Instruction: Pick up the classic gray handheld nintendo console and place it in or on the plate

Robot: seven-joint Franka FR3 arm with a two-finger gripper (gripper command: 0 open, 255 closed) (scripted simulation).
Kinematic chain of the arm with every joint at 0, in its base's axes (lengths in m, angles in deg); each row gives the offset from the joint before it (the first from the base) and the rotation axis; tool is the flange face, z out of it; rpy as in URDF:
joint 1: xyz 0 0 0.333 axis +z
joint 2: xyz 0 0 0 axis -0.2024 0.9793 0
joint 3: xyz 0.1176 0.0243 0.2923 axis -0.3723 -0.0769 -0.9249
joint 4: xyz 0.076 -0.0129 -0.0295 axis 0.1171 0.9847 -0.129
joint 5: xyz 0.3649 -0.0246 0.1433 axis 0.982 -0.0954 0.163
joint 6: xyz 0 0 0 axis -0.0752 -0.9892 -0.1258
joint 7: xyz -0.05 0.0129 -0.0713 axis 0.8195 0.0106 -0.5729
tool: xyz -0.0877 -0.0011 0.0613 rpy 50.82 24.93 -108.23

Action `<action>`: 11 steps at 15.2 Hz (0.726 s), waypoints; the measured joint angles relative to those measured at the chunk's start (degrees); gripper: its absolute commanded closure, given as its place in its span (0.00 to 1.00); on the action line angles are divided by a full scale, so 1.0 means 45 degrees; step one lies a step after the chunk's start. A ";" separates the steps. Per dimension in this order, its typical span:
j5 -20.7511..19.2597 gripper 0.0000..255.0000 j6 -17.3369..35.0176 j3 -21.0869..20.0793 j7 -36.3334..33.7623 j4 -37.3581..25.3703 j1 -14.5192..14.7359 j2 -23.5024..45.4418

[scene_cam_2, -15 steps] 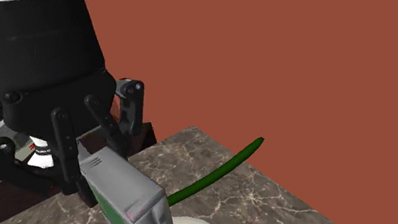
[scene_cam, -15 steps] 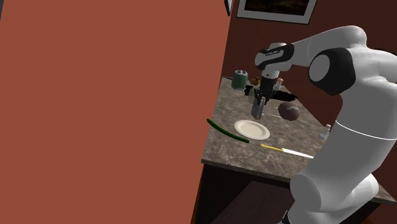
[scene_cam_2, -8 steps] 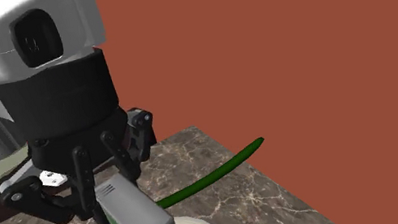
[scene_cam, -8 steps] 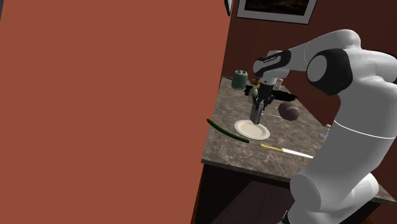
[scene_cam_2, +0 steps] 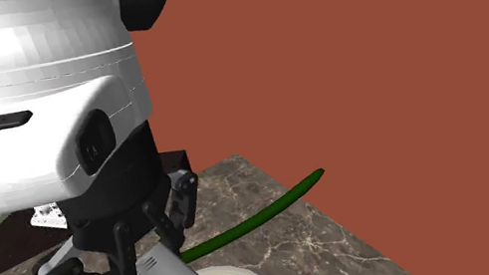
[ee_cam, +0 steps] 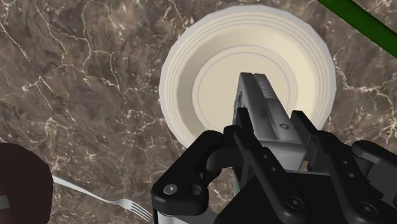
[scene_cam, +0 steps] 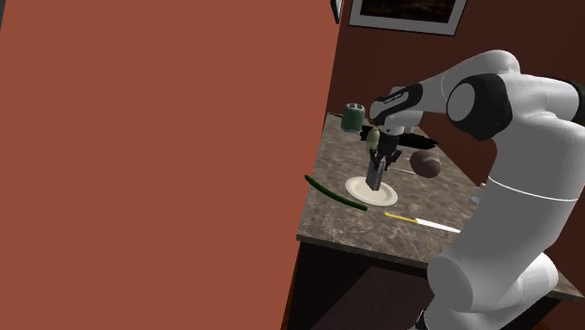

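Console hangs just over the white plate, its far end pointing down; the black fingers are closed tight on its two flat sides; it looks hard, smooth and light, so it could slip; hold those sides.

Base of console behind hand

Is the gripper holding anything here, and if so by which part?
Yes: the gripper holds the grey handheld console by its upper end, fingers on opposite sides, free end over the plate.
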 measured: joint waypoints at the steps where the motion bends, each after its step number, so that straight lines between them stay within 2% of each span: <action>1: 0.0016 1.00 0.0172 -0.0006 -0.0002 0.0122 0.0002 0.0054; 4: 0.0074 1.00 0.0606 -0.0011 0.0043 0.0363 -0.0019 0.0252; 10: 0.0090 1.00 0.0736 -0.0020 0.0032 0.0443 -0.0012 0.0299; 11: 0.0090 0.00 0.0737 -0.0020 0.0033 0.0442 -0.0013 0.0301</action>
